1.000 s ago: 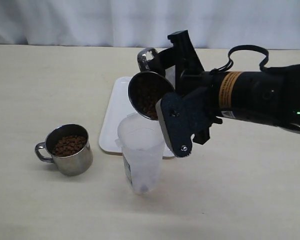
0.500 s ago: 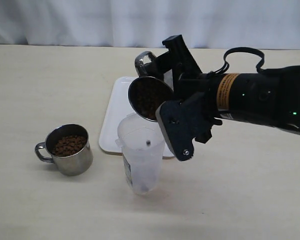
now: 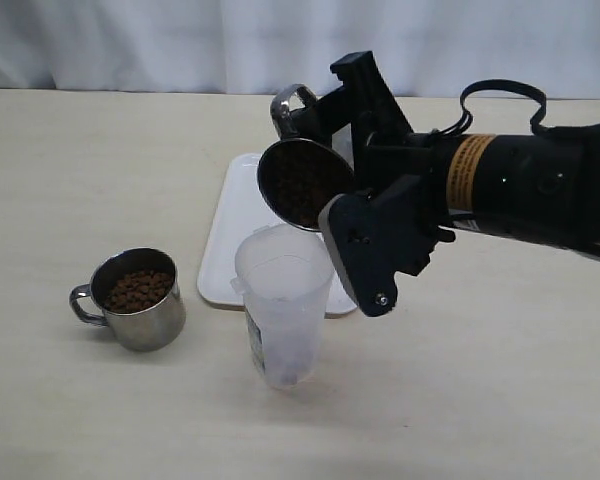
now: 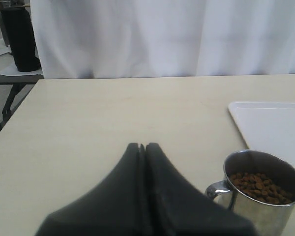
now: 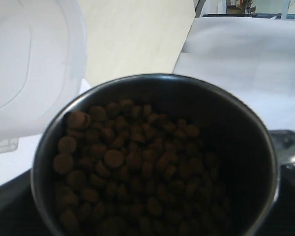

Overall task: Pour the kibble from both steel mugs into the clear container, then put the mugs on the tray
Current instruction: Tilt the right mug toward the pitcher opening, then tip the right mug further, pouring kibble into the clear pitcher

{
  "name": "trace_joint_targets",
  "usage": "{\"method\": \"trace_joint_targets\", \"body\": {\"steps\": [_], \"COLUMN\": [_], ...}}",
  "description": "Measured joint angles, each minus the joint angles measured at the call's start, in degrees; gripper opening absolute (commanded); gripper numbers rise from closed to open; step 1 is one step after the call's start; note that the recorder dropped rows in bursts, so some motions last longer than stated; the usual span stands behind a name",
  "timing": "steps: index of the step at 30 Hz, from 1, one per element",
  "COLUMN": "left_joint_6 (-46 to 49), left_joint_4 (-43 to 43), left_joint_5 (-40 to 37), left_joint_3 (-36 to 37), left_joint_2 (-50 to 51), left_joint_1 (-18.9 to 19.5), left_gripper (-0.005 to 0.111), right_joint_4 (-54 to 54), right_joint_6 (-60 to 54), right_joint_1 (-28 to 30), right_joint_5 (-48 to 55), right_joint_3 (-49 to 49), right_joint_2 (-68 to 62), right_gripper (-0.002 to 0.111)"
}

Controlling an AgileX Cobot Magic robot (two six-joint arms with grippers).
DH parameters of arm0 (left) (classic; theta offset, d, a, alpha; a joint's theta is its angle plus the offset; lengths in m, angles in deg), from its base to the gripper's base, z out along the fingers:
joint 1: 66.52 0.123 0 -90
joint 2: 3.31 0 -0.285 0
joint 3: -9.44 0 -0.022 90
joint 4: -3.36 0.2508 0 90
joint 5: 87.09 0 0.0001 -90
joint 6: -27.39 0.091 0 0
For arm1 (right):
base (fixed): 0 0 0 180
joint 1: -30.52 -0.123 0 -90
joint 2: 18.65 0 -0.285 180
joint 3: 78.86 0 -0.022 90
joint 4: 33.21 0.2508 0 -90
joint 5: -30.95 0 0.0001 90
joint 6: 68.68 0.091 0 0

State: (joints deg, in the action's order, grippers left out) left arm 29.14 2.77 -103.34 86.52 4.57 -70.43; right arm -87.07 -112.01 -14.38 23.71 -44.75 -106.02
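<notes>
Aloft, the right hand (image 3: 365, 170) clamps a tipped mug (image 3: 302, 183) of kibble (image 5: 123, 162) just above the clear container (image 3: 282, 300). The left hand (image 4: 141, 146), pressed closed and empty, hangs near the second mug (image 3: 135, 298) on the bench (image 3: 80, 180).

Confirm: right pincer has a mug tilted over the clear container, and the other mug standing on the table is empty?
Not empty. The other mug holds kibble, as the exterior and left wrist views both show. The rest stands: the right pincer grips the tilted mug above the clear container.
</notes>
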Motion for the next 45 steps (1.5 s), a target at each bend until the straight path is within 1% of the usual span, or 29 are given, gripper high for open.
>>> {"method": "trace_joint_targets", "body": {"steps": [6, 13, 33, 45], "left_joint_6": [0.00, 0.00, 0.00, 0.00], "left_joint_4": [0.00, 0.00, 0.00, 0.00], "left_joint_5": [0.00, 0.00, 0.00, 0.00], "left_joint_3": [0.00, 0.00, 0.00, 0.00], "left_joint_2": [0.00, 0.00, 0.00, 0.00], "left_joint_1": [0.00, 0.00, 0.00, 0.00], "left_gripper": [0.000, 0.000, 0.000, 0.000], "right_joint_4": [0.00, 0.00, 0.00, 0.00], "right_joint_6": [-0.38, -2.11, -4.94, -12.24], "right_joint_1": [0.00, -2.75, -3.15, -3.15], "right_joint_5": [0.00, 0.80, 2.61, 2.77], "right_joint_3": [0.00, -0.25, -1.59, -1.71], "right_joint_2": [0.00, 0.00, 0.00, 0.00], "right_gripper": [0.005, 0.005, 0.005, 0.005]}}
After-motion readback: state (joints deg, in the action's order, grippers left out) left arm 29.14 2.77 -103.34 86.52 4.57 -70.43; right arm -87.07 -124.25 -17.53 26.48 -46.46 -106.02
